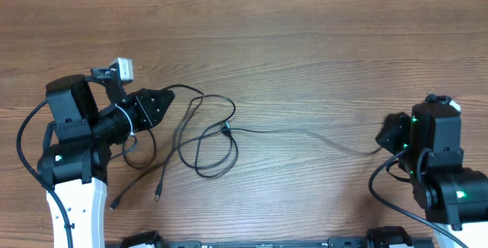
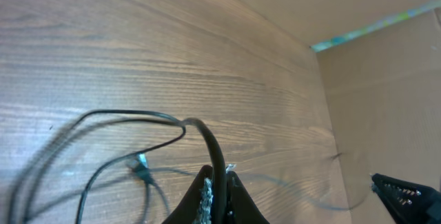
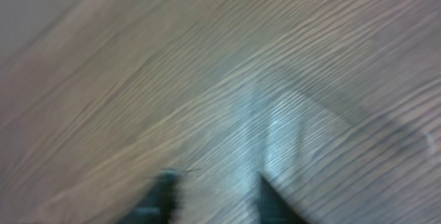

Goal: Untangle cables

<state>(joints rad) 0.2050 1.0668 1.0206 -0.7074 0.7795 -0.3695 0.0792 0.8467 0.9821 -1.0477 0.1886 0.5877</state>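
Tangle at left: the left gripper (image 1: 163,104) is clamped on one strand of the cables (image 1: 204,140). Their loops hang in the air just beside it. One thin strand stretches lengthwise toward the distant right gripper (image 1: 386,136), its blurred fingers (image 3: 275,200) apparently parted.

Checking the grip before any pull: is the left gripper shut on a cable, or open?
Shut on a black cable: the left wrist view shows it pinched between the closed tips of the left gripper.
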